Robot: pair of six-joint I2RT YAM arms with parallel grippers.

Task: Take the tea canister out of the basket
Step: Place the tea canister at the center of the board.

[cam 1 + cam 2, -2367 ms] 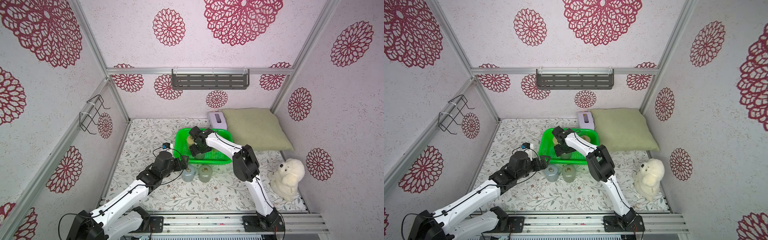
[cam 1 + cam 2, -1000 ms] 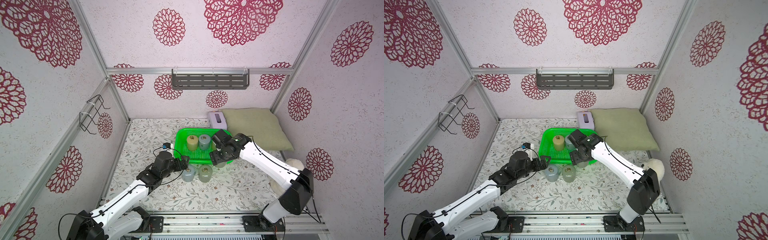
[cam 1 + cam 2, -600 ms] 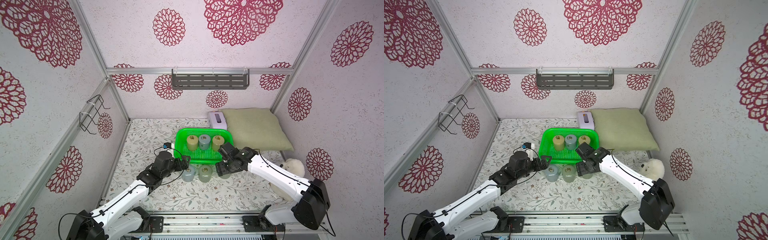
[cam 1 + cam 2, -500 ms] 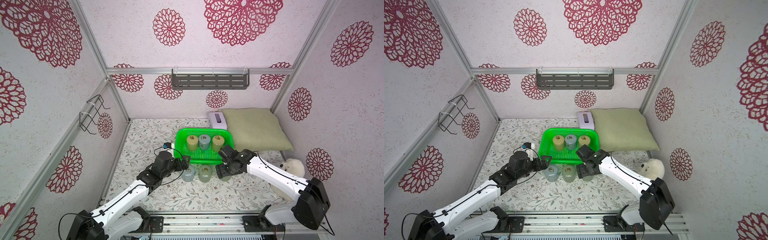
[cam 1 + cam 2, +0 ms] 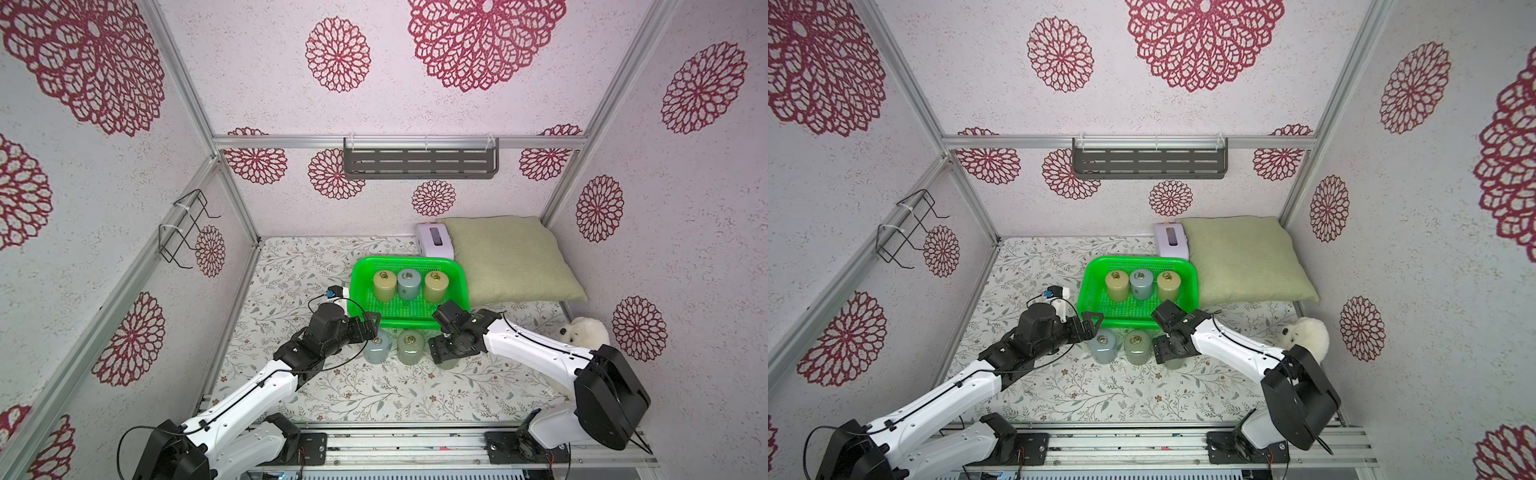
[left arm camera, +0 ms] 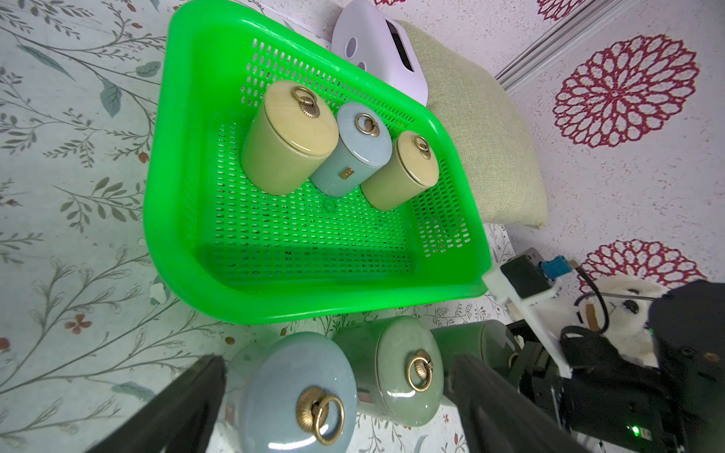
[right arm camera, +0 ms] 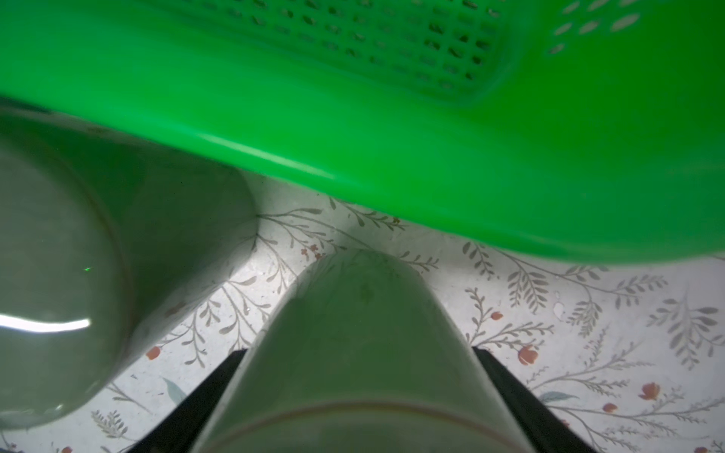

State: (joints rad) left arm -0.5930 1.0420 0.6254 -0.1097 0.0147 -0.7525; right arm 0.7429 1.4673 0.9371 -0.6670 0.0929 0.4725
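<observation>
Inside, the basket (image 5: 405, 312) holds three upright canisters (image 5: 408, 285).

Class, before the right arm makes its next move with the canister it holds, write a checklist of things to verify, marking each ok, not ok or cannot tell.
1. Grip: right pincer shut on the green canister: ok.
2. That canister is outside the basket: ok.
3. It rests on the table: cannot tell.
4. Gap to the neighbouring canister: ok.
5. The left pincer is open and empty: ok.
6. Basket empty: not ok, three canisters stand inside.
</observation>
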